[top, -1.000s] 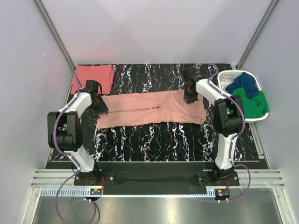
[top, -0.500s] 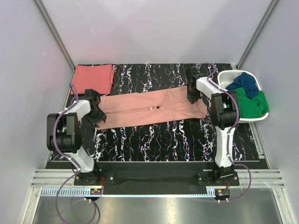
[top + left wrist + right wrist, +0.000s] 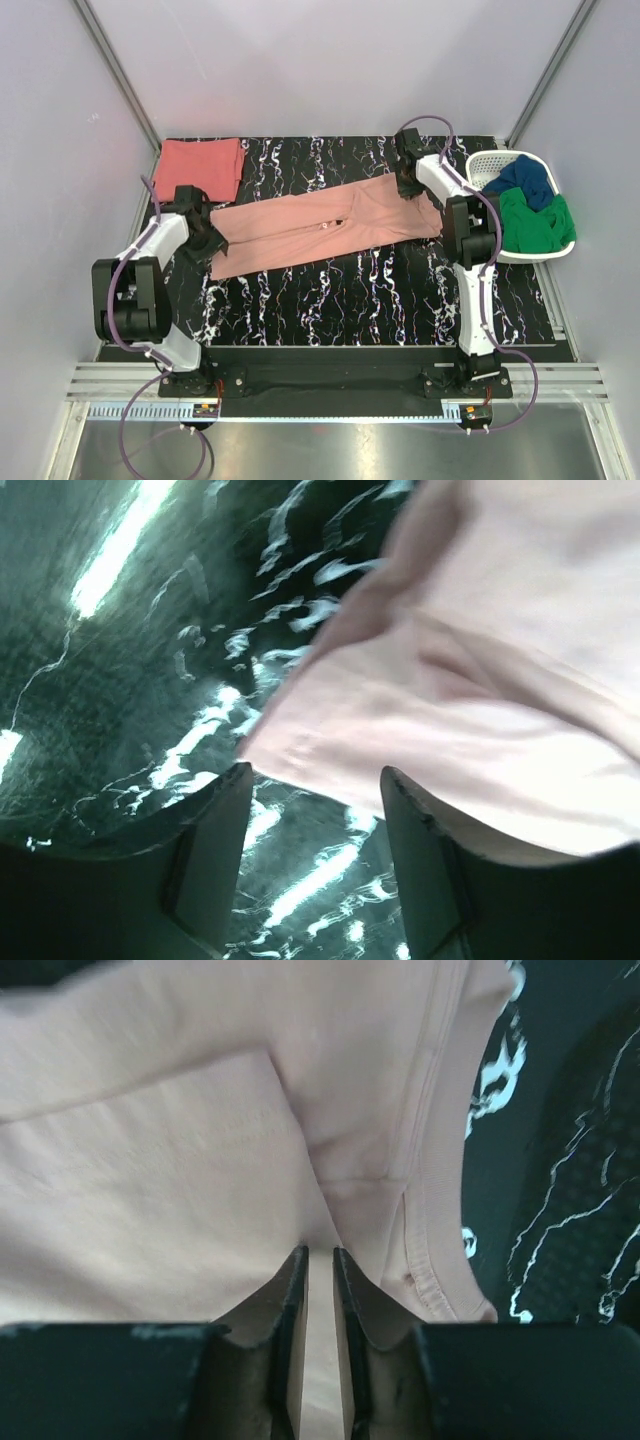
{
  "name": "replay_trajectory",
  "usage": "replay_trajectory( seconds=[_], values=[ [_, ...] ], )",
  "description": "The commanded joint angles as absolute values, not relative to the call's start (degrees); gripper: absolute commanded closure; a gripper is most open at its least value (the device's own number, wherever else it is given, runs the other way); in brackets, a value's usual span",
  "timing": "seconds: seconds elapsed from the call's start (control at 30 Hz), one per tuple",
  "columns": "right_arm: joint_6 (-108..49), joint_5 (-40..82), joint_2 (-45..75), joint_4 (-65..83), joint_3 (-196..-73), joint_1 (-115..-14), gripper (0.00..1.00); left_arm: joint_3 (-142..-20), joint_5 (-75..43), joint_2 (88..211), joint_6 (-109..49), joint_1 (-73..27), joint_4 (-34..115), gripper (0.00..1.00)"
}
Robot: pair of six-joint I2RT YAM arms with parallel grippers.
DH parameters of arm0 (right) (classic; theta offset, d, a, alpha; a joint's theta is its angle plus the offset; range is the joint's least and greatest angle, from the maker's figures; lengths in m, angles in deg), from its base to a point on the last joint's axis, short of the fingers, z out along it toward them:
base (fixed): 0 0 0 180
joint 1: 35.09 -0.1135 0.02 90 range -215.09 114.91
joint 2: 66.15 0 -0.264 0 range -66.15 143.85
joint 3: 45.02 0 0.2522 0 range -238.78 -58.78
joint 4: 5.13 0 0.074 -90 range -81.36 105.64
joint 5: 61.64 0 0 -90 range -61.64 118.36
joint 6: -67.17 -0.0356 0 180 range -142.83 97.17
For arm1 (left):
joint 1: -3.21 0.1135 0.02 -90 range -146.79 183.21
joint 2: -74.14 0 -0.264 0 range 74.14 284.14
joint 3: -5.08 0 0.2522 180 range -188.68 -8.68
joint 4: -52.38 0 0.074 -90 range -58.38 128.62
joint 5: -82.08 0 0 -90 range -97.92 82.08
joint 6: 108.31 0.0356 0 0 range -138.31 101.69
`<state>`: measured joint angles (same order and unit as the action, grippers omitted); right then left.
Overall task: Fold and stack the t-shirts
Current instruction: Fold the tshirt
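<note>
From above: find the pale salmon-pink short-sleeved cloth t-shirt (image 3: pixel 310 225) pulled long and slantwise across the black white-veined tabletop (image 3: pixel 330 300), near-left end at the left gripper (image 3: pixel 205 225), far-right end at the right gripper (image 3: pixel 408 183). Note the folded coral-red cloth t-shirt (image 3: pixel 200 165) in the far-left corner, apart from the pink one, and the white plastic lattice basket (image 3: pixel 487 158) just right of the right gripper. Pink one already folded lengthwise, judging by the lie. Expect a crooked fold if doubled over from this slant, with the creases near the middle pressed in.

From the left wrist: see the left gripper (image 3: pixel 315 780) with fingers well apart, bare tabletop (image 3: pixel 120 680) between them, the pink shirt (image 3: pixel 480 680) ending just at the tips, nothing clamped. Risk here: closing short of the hem and catching nothing, or nipping only the top layer and peeling it off the one beneath.

From the right wrist: see the right gripper (image 3: pixel 319 1255) with fingers almost together, only a thin slit left, folds of the pink shirt (image 3: pixel 150 1160) drawn toward the tips beside the ribbed neckline (image 3: pixel 440 1160); clamped on the cloth, by the look of it. Risk: so thin a pinch slipping under a pull, or a harder pull dragging the free left end out of the other claw's reach.
</note>
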<state>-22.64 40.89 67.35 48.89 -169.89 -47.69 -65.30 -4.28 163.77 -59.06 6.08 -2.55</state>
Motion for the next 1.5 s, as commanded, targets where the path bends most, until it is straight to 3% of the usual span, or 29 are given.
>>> replay_trajectory(
  seconds=[0.0,0.17,0.37,0.5,0.53,0.63,0.83,0.97,1.07,1.1,1.23,1.3,1.37,1.47],
  values=[
    [-25.8,39.5,66.2,52.1,-177.0,-47.3,0.77,-73.1,-7.6,165.6,-53.9,5.9,-2.4,0.4],
    [-42.3,32.2,57.8,53.1,-172.3,-47.3,0.69,-72.4,-3.5,168.6,-52.7,5.8,-2.0,0.4],
    [-54.9,22.1,52.3,49.1,-160.3,-47.3,0.86,-69.5,-7.3,172.3,-52.4,6.0,1.6,0.44],
    [-55.0,22.3,52.4,47.7,-156.3,-47.3,1.0,-68.2,-7.6,172.7,-52.9,6.0,2.6,0.63],
    [-54.4,23.2,52.9,48.0,-156.1,-47.3,1.0,-67.1,-7.6,172.5,-52.9,6.0,2.5,0.76],
    [-50.8,27.5,54.3,49.2,-155.2,-47.4,1.0,-64.9,-7.6,171.4,-53.0,5.9,2.6,0.99],
    [-42.4,36.1,59.3,49.9,-157.0,-47.2,1.0,-58.3,-14.8,167.0,-55.0,4.5,5.2,1.0],
    [-35.4,40.7,64.9,51.9,-163.8,-47.2,1.0,-54.9,-14.7,161.9,-59.7,-2.4,3.5,1.0],
    [-30.0,42.1,68.9,52.8,-169.9,-47.2,1.0,-52.1,-13.7,155.5,-64.3,-7.2,2.1,0.8],
    [-28.2,42.2,71.2,52.4,-173.1,-47.1,1.0,-51.5,-12.9,152.0,-65.1,-7.6,0.7,0.62],
    [-20.4,44.8,77.5,52.9,-184.1,-47.1,1.0,-55.3,-4.5,147.1,-66.3,-7.6,-4.4,0.52],
    [-18.0,44.8,78.6,48.9,-186.3,-47.2,0.95,-57.7,-2.6,146.6,-65.1,-7.6,-6.1,0.5],
    [-14.9,44.9,78.4,43.1,-185.8,-47.1,0.91,-61.7,0.7,147.8,-62.0,-7.5,-6.0,0.39],
    [-16.7,45.1,77.8,45.1,-190.8,-47.1,0.84,-67.9,5.8,153.9,-56.4,-6.0,-4.7,0.33]
  ],
)
